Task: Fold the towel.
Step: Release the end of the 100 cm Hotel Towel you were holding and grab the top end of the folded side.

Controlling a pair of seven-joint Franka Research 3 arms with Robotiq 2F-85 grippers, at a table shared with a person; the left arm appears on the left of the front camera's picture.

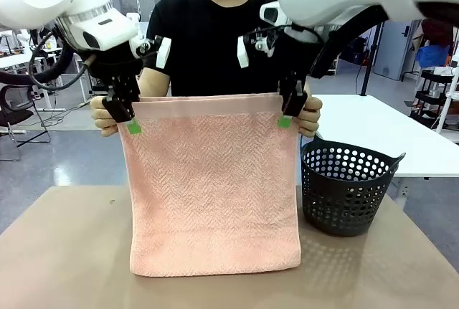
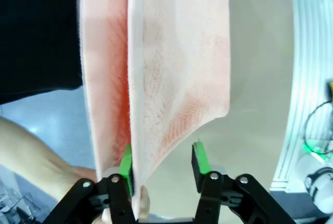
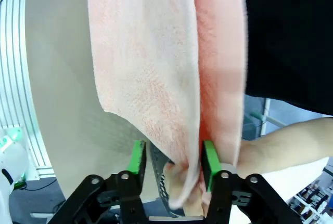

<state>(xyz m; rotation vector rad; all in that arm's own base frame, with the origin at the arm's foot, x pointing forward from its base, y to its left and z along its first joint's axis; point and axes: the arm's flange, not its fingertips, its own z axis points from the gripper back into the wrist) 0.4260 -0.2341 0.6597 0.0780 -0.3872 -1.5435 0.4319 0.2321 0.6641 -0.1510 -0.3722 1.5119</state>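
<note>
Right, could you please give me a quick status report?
Left end effector, right end effector open, straddling towel top corners. Towel hanging, person's hands holding it. Basket beside, not in the way.

towel [image 1: 215, 201] hangs upright over the table [image 1: 57, 252], lower edge at the tabletop | person [image 1: 208, 36] behind towel; person's hands [image 1: 311, 117] at its top corners | left gripper [image 1: 134, 127] at top-left corner; right gripper [image 1: 285, 120] at top-right | basket [image 1: 349, 187] on table, just right of towel
</note>
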